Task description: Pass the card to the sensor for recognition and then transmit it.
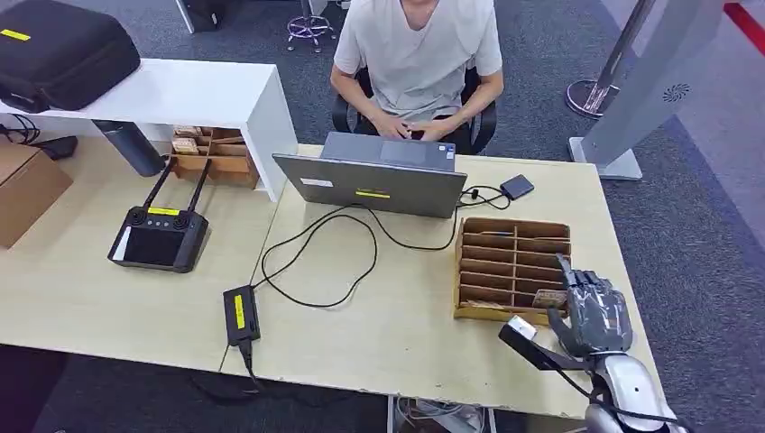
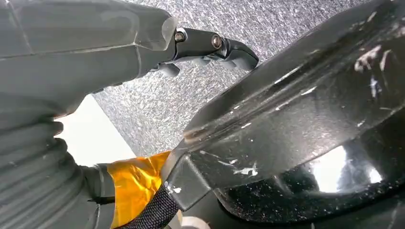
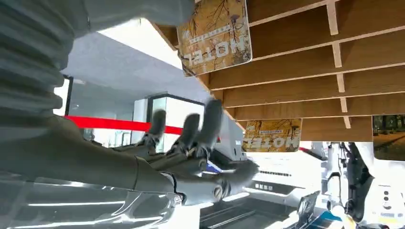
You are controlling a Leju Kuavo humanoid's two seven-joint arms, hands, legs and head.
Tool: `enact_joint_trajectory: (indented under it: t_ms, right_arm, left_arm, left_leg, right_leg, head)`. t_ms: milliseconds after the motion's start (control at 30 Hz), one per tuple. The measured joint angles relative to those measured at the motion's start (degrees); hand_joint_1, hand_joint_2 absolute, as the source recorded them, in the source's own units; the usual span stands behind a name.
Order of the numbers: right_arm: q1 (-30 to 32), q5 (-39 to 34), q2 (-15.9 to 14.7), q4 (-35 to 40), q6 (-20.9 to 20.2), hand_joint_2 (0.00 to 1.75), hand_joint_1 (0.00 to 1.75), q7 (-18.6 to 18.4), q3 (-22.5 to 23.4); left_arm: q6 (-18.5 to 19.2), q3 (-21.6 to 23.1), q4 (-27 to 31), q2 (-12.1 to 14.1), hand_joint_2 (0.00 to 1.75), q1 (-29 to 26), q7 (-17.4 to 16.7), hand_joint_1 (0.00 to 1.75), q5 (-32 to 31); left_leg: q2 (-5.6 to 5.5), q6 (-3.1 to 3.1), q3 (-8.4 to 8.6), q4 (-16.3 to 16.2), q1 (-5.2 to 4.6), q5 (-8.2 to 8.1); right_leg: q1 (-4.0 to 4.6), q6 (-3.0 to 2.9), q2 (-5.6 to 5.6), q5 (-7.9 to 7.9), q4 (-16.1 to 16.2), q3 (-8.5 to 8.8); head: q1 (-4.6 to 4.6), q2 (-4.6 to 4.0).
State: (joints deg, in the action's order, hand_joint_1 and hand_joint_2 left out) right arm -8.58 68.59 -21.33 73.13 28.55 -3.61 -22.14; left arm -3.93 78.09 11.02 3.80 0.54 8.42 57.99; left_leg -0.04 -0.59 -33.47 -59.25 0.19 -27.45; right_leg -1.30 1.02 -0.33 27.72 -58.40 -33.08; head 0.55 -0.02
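Head view: right robot hand (image 1: pixel 595 311), fingers apart, beside card (image 1: pixel 548 297) in wooden organizer (image 1: pixel 512 267).

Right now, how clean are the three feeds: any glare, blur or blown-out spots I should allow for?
Head view: evenly lit and sharp, right hand by the wooden card rack. Left wrist view: glossy black shell carries bright reflections, and a white patch is blown out. Right wrist view: hotel card readable, fingers soft, background overexposed.

Card (image 3: pixel 216 36) yellow-brown, tree print; wooden rack (image 1: pixel 512 267) brown; table (image 1: pixel 90 289) pale beige; right hand (image 1: pixel 595 311) grey (glossy).
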Motion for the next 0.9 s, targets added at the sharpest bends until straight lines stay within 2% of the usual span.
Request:
enact_joint_trajectory:
  t_ms: [900]
  right_arm:
    - [-0.1,0.3,0.3,-0.2,-0.7,1.75,0.0,0.2,-0.1]
  left_arm:
    - [0.0,0.0,0.0,0.0,1.75,0.0,0.0,0.0,-0.2]
  left_leg:
    - [0.0,0.0,-0.01,0.0,0.0,0.0]
  right_leg:
    - [0.0,0.0,-0.01,0.0,0.0,0.01]
  head:
    - [0.0,0.0]
